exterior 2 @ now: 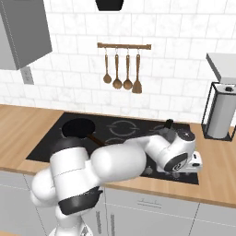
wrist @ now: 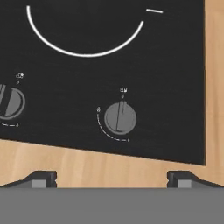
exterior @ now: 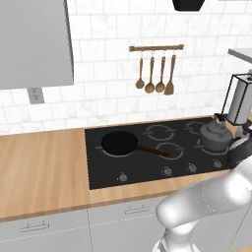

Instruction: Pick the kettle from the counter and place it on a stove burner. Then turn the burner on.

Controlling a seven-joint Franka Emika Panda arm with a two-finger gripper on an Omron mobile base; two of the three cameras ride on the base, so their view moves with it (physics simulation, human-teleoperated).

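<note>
1. The kettle (exterior: pixel 214 136) stands upright on the black glass cooktop (exterior: pixel 147 170) at the right of the left base view, on the front right stove burner (exterior: pixel 205 129), whose pale rings show just beside its base.
2. In the right base view only the top of the kettle (exterior 2: pixel 168 124) shows, just above the white arm (exterior 2: pixel 133 159) at the centre right of the frame.
3. The gripper (wrist: pixel 111 178) is released: in the hand view its two dark fingertips (wrist: pixel 41 179) rise far apart at the lower edge, over the wooden strip of the counter (wrist: pixel 109 164), with nothing between them.
4. Just above the gripper in the hand view sits a round grey knob (wrist: pixel 120 117) at the centre of the frame, its pointer bar near upright, with a thin pale arc around its lower left.
5. A second knob (wrist: pixel 11 103) is cut by the left edge of the hand view.
6. A curved pale ring of a front burner (wrist: pixel 83 41) fills the upper part of the hand view.
7. The black frying pan (exterior: pixel 120 143) rests on the left burner in the left base view, handle pointing right.
8. Wooden utensils (exterior: pixel 155 74) hang on a rail on the tiled wall, upper centre.
9. A paper towel roll (exterior 2: pixel 220 115) stands in a black frame on the counter at the right of the right base view.
</note>
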